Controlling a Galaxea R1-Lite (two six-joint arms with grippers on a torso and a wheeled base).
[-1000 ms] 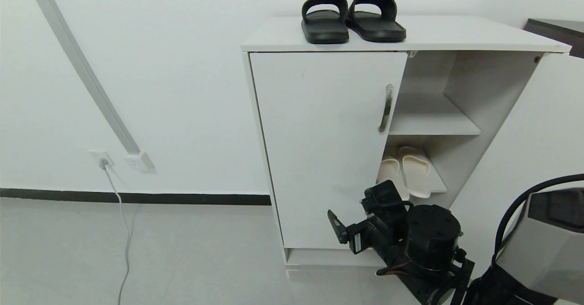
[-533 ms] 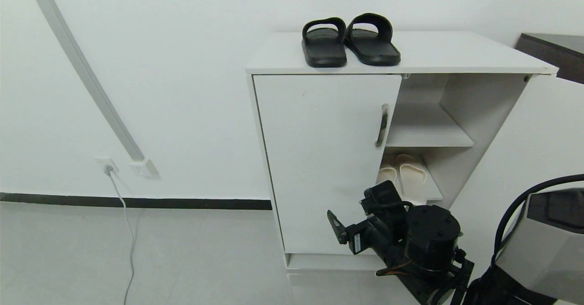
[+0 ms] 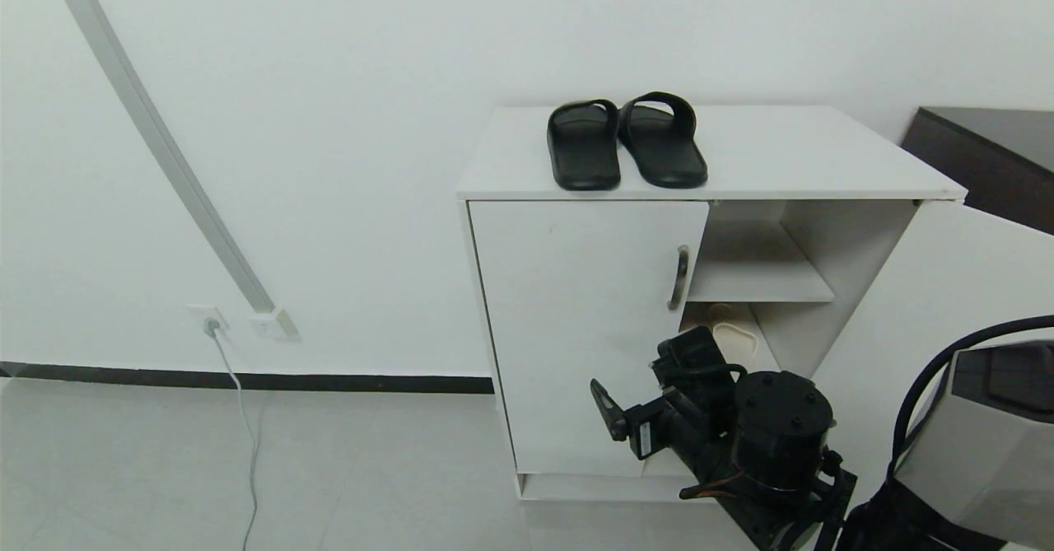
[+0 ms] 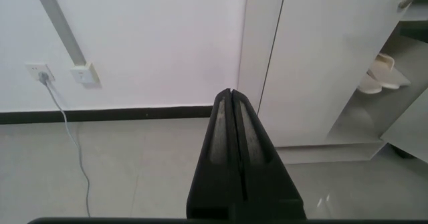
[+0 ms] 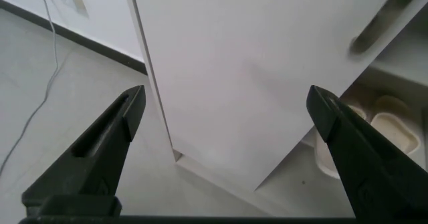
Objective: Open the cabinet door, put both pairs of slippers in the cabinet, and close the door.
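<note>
A pair of black slippers point(image 3: 626, 141) lies on top of the white cabinet point(image 3: 782, 156). Its left door point(image 3: 576, 329) with the metal handle point(image 3: 680, 277) is closed, and the right door point(image 3: 947, 287) is swung wide open. White slippers point(image 3: 733, 338) lie on the lower shelf, half hidden behind my right arm; the wrist views show these white slippers point(image 4: 382, 73) point(image 5: 381, 127) too. My right gripper point(image 5: 224, 117) is open and empty, low in front of the left door. My left gripper point(image 4: 232, 103) is shut with nothing in it, off to the cabinet's left above the floor.
The upper shelf point(image 3: 757, 275) is bare. A wall socket with a hanging cable point(image 3: 206, 323) and a slanted conduit point(image 3: 156, 131) are on the wall at left. Dark furniture point(image 3: 988, 156) stands right of the cabinet. Open tiled floor point(image 3: 247, 469) lies to the left.
The head camera has risen, so the cabinet sits lower in the picture and its top shows more. Slippers, doors and my right arm keep their places.
</note>
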